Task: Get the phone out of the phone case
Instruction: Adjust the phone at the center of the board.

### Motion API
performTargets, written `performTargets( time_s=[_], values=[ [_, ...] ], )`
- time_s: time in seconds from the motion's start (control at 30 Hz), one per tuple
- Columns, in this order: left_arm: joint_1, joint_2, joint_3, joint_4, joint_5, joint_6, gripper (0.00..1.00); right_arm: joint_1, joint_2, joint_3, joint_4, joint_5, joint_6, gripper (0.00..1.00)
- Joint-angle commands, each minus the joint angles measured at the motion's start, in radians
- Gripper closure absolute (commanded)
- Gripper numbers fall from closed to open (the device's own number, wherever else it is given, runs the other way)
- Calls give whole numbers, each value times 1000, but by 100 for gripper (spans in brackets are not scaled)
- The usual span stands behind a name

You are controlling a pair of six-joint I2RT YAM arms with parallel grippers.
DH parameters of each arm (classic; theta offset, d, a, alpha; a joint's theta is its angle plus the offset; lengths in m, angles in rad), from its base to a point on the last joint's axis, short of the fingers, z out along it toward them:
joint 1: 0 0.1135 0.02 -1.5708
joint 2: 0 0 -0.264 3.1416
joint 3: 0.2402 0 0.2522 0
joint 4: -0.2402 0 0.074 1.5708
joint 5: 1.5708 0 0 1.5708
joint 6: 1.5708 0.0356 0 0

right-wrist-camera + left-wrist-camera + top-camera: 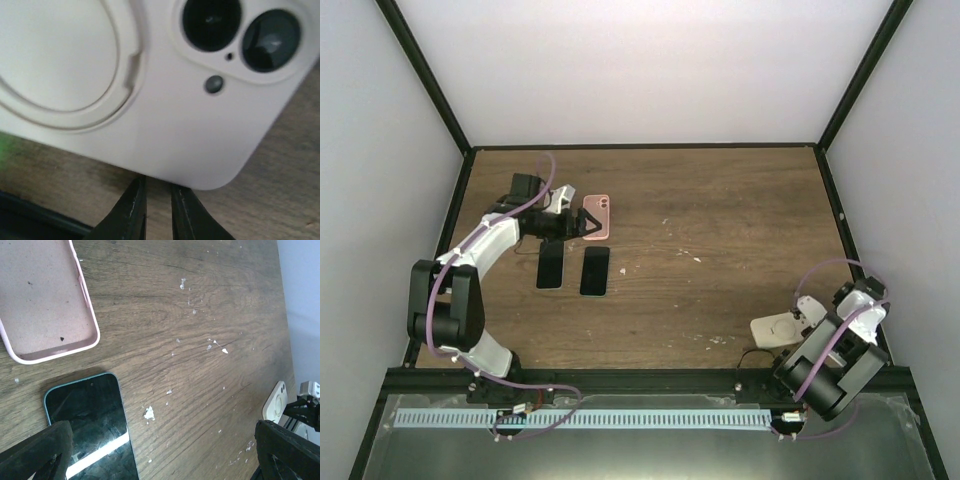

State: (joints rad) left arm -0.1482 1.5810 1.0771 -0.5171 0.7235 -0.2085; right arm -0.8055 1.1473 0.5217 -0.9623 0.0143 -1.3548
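Right gripper [157, 182] sits nearest the lens, its jaws drawn almost together with only a slit between them. Their tips meet the near edge of the white case [150, 105] beside a rounded corner. Whether they nip the rim or merely butt against it cannot be told. The phone is not yet out: its lenses [240, 30] show through the cutout, back upward, on the table [285, 180] just ahead of those jaws.

The step looks like getting a hold on the corner lip. Done well, the pinch takes only the soft rim, not the phone's body, then peels that corner away while something pins the rest. Otherwise the whole thing likely slides. The left gripper [162, 432], jaws spread wide and empty, hangs well away over a pink case [45, 295] and a dark phone [90, 420].

The white case's long axis runs crosswise ahead of the right jaws, slightly slanted, with the lens end to their right and the ring [50, 45] to their left.
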Motion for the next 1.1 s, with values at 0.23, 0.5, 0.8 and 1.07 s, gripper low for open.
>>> performTargets(
  time_s=[0.23,0.5,0.8,1.07],
  values=[
    [7,20,-8,28,25,-17,0,262,110,67,168,-290,328,84],
    [14,-3,-9,17,8,-10,0,510,316,178,252,-428,541,84],
    [18,-14,-6,11,5,-13,0,848,477,341,266,-493,700,81],
    [18,-51,-19,14,-4,-8,0,954,405,371,161,-512,731,41]
  ],
)
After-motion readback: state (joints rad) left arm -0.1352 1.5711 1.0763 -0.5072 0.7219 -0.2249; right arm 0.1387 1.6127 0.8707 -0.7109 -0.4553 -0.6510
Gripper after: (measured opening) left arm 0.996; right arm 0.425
